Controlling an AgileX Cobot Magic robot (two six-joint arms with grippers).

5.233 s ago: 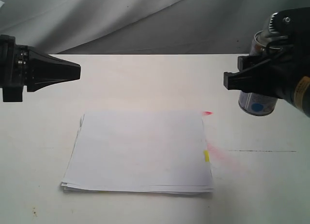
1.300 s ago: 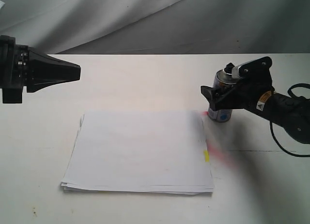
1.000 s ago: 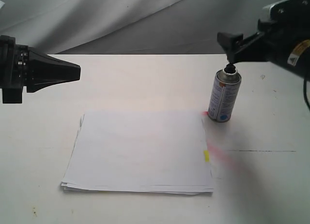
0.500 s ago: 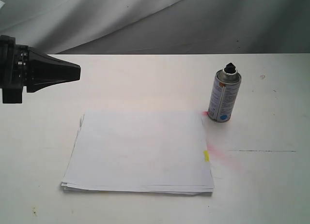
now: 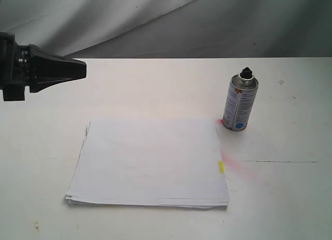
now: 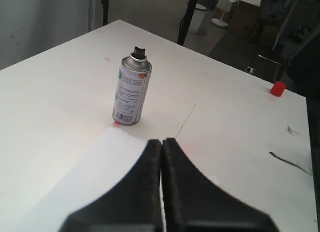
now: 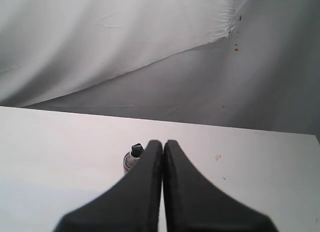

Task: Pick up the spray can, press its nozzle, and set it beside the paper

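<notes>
One spray can (image 5: 240,104), upright on the white table (image 5: 155,79), one black nozzle (image 5: 246,72) on its silver top, label facing the paper side, blue dot near the base. One stack of paper (image 5: 150,159), sheets slightly fanned at the near left corner, one yellow tab (image 5: 221,167) on its right edge. The can stands just beside the stack's far right corner with a narrow gap between them; nothing grips it. One pink stain (image 5: 239,168) on the table runs along the paper's right edge from the can's foot past the tab, and one thin dark line (image 5: 280,161) is drawn to the right of it. Two grippers. The left gripper (image 5: 83,70) hangs over the table's far left, well apart from both paper and can, its fingers (image 6: 150,157) pressed together with nothing between them. The right gripper (image 7: 162,143) is out of the exterior view; its own camera shows both fingers closed flat against each other, nothing held, the can's top peeking out beyond them. Bare tabletop lies behind and to the right of the can and along the paper's left and near edges. One small red object (image 6: 277,87) sits near the table's far edge in the left wrist view. Grey-white cloth (image 5: 155,22) hangs behind.
</notes>
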